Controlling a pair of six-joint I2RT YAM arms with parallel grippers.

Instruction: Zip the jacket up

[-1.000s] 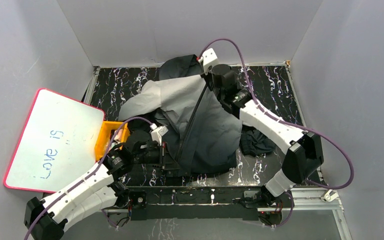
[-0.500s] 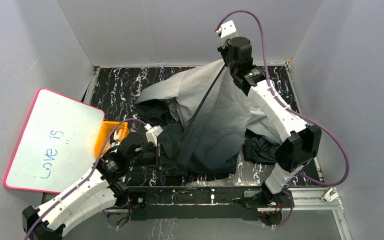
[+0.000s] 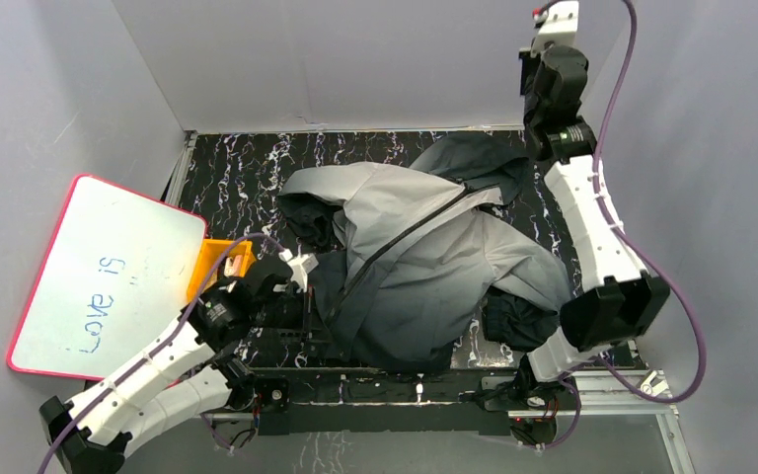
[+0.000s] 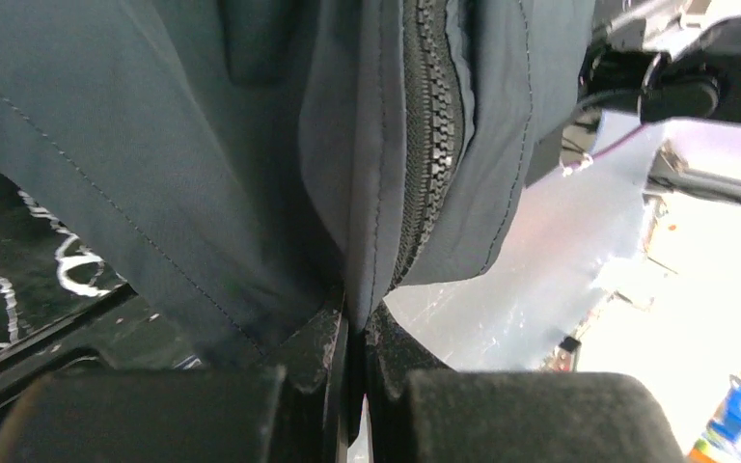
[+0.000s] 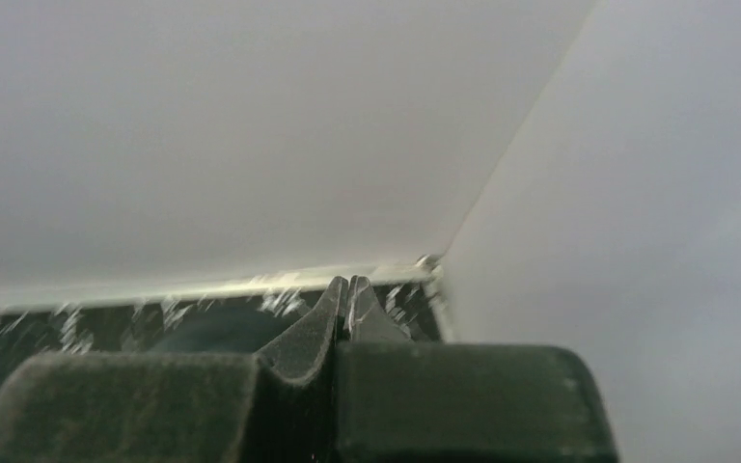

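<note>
While the left hand (image 4: 353,326) grips the one jacket (image 3: 424,252), the right hand (image 5: 345,291) is closed on nothing.

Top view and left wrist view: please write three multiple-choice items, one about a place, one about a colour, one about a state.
1. Where is the orange bin?
A. between the whiteboard and the jacket
B. on top of the jacket
C. in the far right corner

2. What colour is the whiteboard's frame?
A. blue
B. green
C. pink

3. How is the left gripper?
A. open over the bin
B. shut on the jacket
C. open on the whiteboard

Answers:
1 A: the bin lies by the whiteboard's edge, left of the jacket.
2 C: a pink rim runs round the board.
3 B: the left wrist view shows it pinching the fabric beside the zipper.
</note>
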